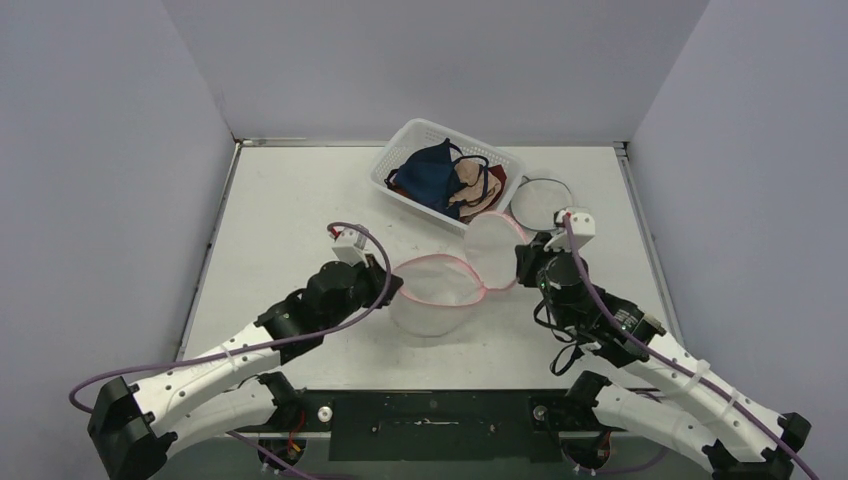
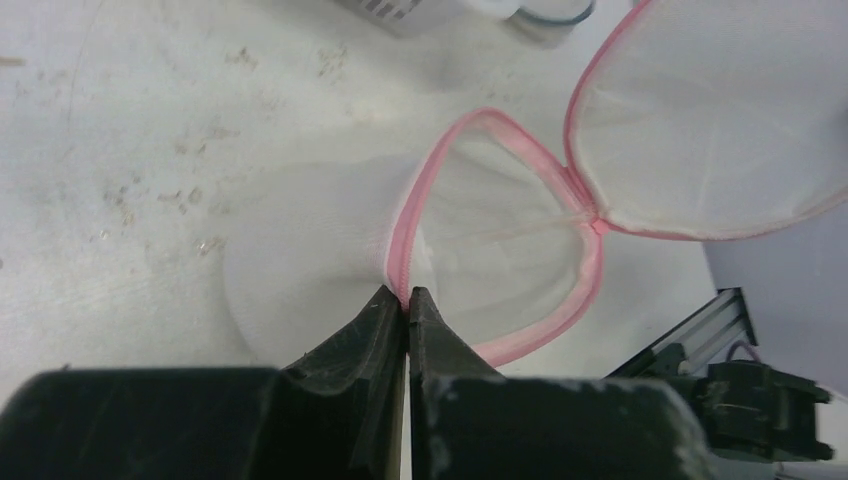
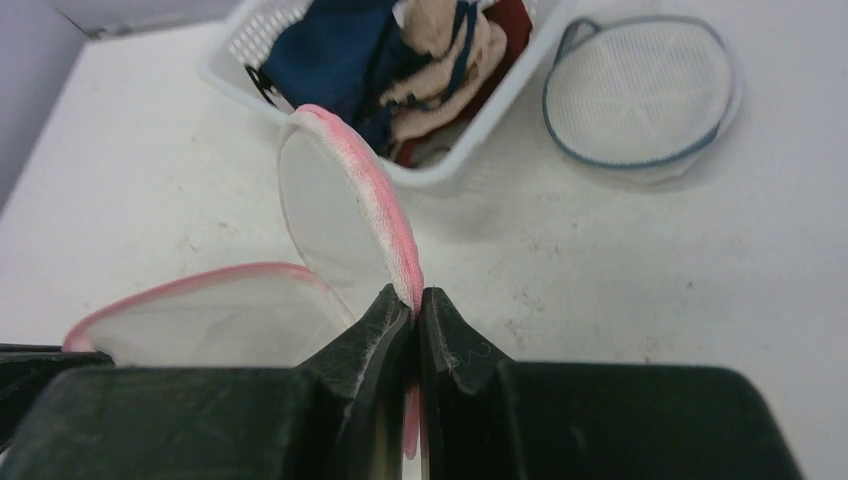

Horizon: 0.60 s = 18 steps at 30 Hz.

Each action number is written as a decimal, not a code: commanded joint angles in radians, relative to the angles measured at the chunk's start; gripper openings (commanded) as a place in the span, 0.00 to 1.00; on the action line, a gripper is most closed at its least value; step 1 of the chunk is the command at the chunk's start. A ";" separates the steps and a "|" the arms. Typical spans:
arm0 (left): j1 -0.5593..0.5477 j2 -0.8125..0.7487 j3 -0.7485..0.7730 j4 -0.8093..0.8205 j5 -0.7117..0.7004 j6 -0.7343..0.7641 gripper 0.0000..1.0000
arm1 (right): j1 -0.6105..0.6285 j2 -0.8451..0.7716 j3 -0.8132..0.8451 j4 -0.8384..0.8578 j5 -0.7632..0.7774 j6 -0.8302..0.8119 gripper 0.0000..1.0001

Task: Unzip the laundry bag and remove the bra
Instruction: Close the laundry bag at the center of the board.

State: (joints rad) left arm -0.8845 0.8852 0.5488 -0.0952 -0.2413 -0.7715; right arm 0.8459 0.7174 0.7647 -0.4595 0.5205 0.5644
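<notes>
1. Laundry bag (image 1: 438, 290) seen unzipped mid-table (image 1: 280, 210), flap (image 1: 490, 250) raised.
2. Pink rim (image 2: 440, 150) pinched by left gripper (image 2: 407, 297), jaws closed on it.
3. Flap's edge clamped likewise by right gripper (image 3: 418, 298).
4. Garments (image 1: 435, 170) heaped in basket (image 1: 396, 153) behind.

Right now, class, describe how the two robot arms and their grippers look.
The left arm and right arm have white segments, black joints and trailing purple cables. The left gripper and right gripper have scuffed black wedge-shaped fingers.

Pink-trimmed white mesh laundry bag (image 1: 432, 295), unzipped, splayed open mid-table.
</notes>
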 commanded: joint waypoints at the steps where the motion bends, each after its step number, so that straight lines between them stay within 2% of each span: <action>1: 0.019 0.014 0.183 0.040 0.078 0.069 0.00 | 0.008 0.025 0.206 0.030 0.072 -0.117 0.05; 4: 0.017 0.027 0.104 0.097 0.109 0.036 0.01 | 0.007 0.011 0.186 0.025 0.085 -0.117 0.05; 8: 0.019 0.078 -0.075 0.218 0.148 -0.076 0.01 | 0.008 -0.007 0.049 0.032 0.088 -0.067 0.05; 10: 0.018 0.118 -0.115 0.259 0.173 -0.103 0.01 | 0.007 -0.010 -0.005 0.042 0.088 -0.045 0.05; 13: 0.026 0.164 -0.058 0.224 0.190 -0.080 0.01 | 0.008 0.013 0.011 0.063 0.091 -0.063 0.05; 18: 0.027 0.163 0.184 0.101 0.178 0.024 0.02 | 0.010 0.078 0.199 0.056 0.101 -0.153 0.05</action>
State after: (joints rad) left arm -0.8639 1.0786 0.5098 -0.0261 -0.0723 -0.8200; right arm 0.8463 0.7826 0.7929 -0.4629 0.5873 0.4808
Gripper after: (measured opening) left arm 0.018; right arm 0.074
